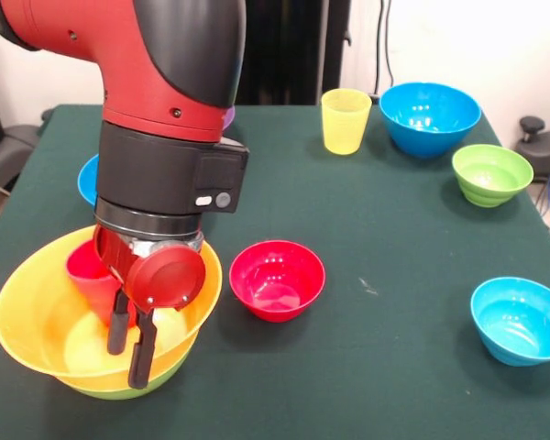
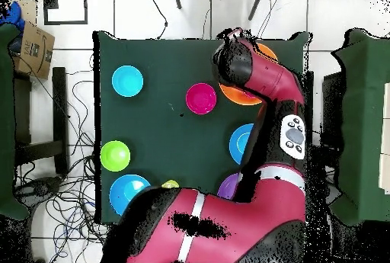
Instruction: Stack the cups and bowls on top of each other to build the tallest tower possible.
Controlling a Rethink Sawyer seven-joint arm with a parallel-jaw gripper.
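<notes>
Currently the tool (image 1: 131, 353) hangs over the near rim of the large orange bowl (image 1: 37, 316), which sits nested on a lime-green bowl (image 1: 119, 387) near the desk's (image 1: 385, 229) front-left corner in the front view. Fingers (image 1: 142, 353) point down, fully open and nothing visibly between them; reads as released, not grasping. Red cup (image 1: 90, 280) stands inside the orange bowl, just beside the tool and partly hidden by it.

Elsewhere on the desk: small red bowl (image 1: 277, 278) near the middle, just beside the tower; yellow cup (image 1: 346, 120) and a medium blue bowl (image 1: 429, 116) toward the far edge; ribbed green bowl (image 1: 491, 173) near the far-right edge; small blue bowl (image 1: 519, 319) at the right edge. Another blue bowl (image 1: 88, 180) and a purple one (image 2: 228, 187) mostly hidden behind the arm.

Risks, judged:
- Fingers sit close to the red cup; a sideways shift on withdrawal could tip it.
- Catching the orange rim could drag or unseat the nested pair, which sits near the desk edge.
- Glossy plastic likely slips under a loose pinch.
</notes>
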